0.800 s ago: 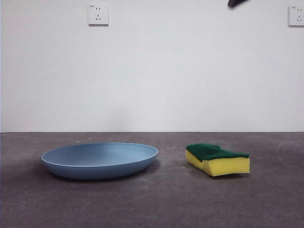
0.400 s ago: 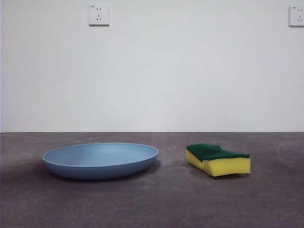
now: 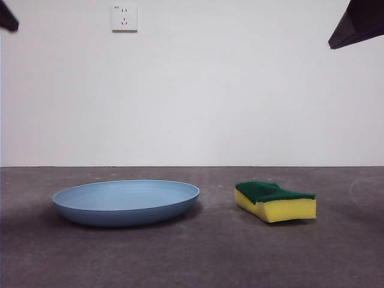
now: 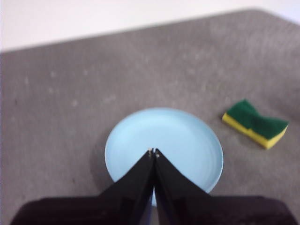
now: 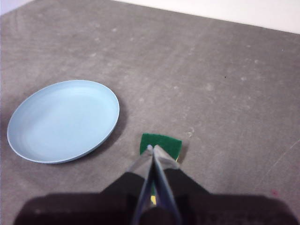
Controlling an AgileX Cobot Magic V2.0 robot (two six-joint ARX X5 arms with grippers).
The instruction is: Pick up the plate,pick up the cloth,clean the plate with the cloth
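The light-blue plate [image 3: 126, 201] lies flat on the grey table at the left. The cloth is a yellow sponge with a green top [image 3: 275, 201], lying to the plate's right, apart from it. My left gripper [image 4: 153, 152] is shut and empty, high above the plate [image 4: 164, 145]; the sponge [image 4: 254, 123] shows off to the side in its view. My right gripper [image 5: 151, 149] is shut and empty, high above the sponge [image 5: 161, 143], with the plate [image 5: 63, 119] beside. In the front view the arms show only as dark tips at the top left corner [image 3: 7, 17] and top right corner [image 3: 359, 24].
A white wall stands behind the table with a socket [image 3: 124, 18] on it. The grey table surface [image 3: 210, 252] stretches around both things.
Dark arm tips have come into the front view at both top corners. The plate and the sponge have not moved.
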